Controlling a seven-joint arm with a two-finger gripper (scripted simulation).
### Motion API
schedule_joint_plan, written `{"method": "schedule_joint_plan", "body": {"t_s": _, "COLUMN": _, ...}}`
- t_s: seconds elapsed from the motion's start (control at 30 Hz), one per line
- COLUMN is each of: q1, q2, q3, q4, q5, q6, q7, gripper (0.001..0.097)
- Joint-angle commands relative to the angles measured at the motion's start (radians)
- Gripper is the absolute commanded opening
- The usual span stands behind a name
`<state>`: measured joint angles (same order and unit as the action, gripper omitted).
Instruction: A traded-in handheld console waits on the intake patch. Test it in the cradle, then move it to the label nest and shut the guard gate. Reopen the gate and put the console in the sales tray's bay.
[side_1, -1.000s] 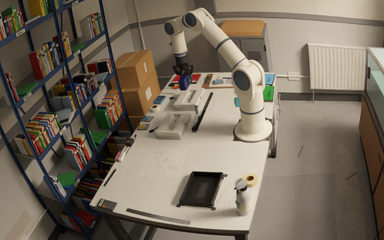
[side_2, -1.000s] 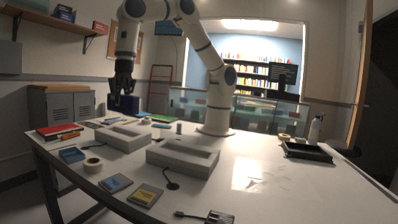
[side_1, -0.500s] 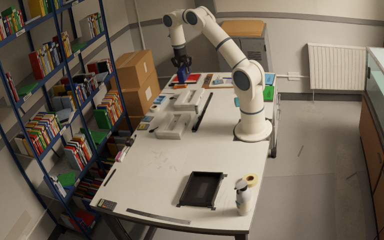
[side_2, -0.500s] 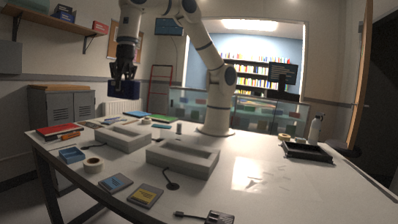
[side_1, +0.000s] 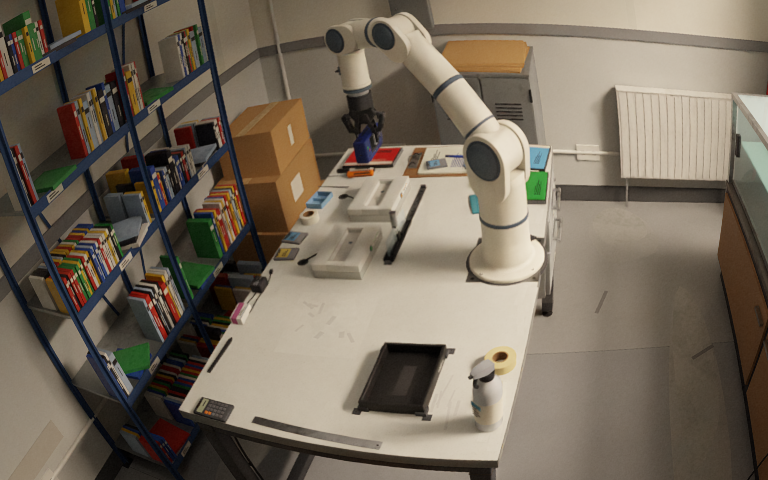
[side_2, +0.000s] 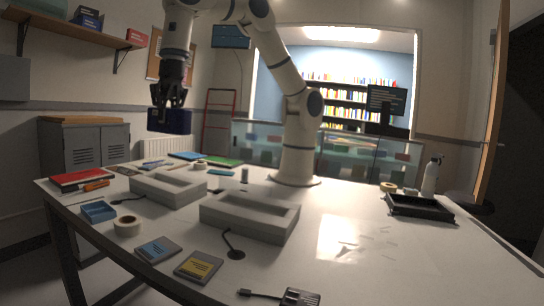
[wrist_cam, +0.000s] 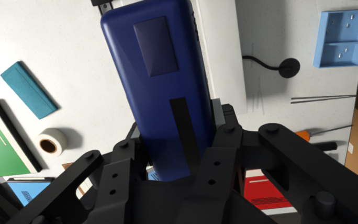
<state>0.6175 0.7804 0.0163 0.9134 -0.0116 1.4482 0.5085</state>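
The blue handheld console (side_1: 367, 145) (side_2: 169, 120) (wrist_cam: 158, 87) hangs well above the far grey cradle block (side_1: 378, 198) (side_2: 167, 188), gripped at one end by my closed gripper (side_1: 362, 125) (side_2: 167, 102) (wrist_cam: 174, 158) over the table's far end. A second grey recessed block (side_1: 346, 251) (side_2: 250, 213) sits nearer the table's middle. A black bar (side_1: 404, 223) lies along the right of the two blocks. The black sales tray (side_1: 403, 379) (side_2: 419, 206) rests near the front edge, its bay empty.
A small blue bin (side_1: 319, 198) (side_2: 98, 211) (wrist_cam: 336, 39) sits left of the cradle, with a tape roll (side_1: 309, 217) (side_2: 127, 225) beside it. A red book (side_1: 374, 157) (side_2: 80, 176) and orange screwdriver (side_1: 360, 172) lie below the console. A spray bottle (side_1: 487, 396) stands by the tray.
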Motion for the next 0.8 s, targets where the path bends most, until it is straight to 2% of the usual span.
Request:
{"method": "schedule_joint_plan", "body": {"t_s": 0.0, "q1": 0.000, "q2": -0.002, "q3": 0.000, "q4": -0.001, "q5": 0.000, "q6": 0.000, "q7": 0.000, "gripper": 0.0080}}
{"method": "schedule_joint_plan", "body": {"t_s": 0.4, "q1": -0.007, "q2": -0.014, "q3": -0.001, "q4": 0.027, "q5": 0.001, "q6": -0.015, "q7": -0.007, "gripper": 0.0080}}
{"method": "schedule_joint_plan", "body": {"t_s": 0.77, "q1": -0.023, "q2": -0.043, "q3": -0.002, "q4": 0.091, "q5": 0.002, "q6": -0.051, "q7": -0.024, "gripper": 0.0080}}
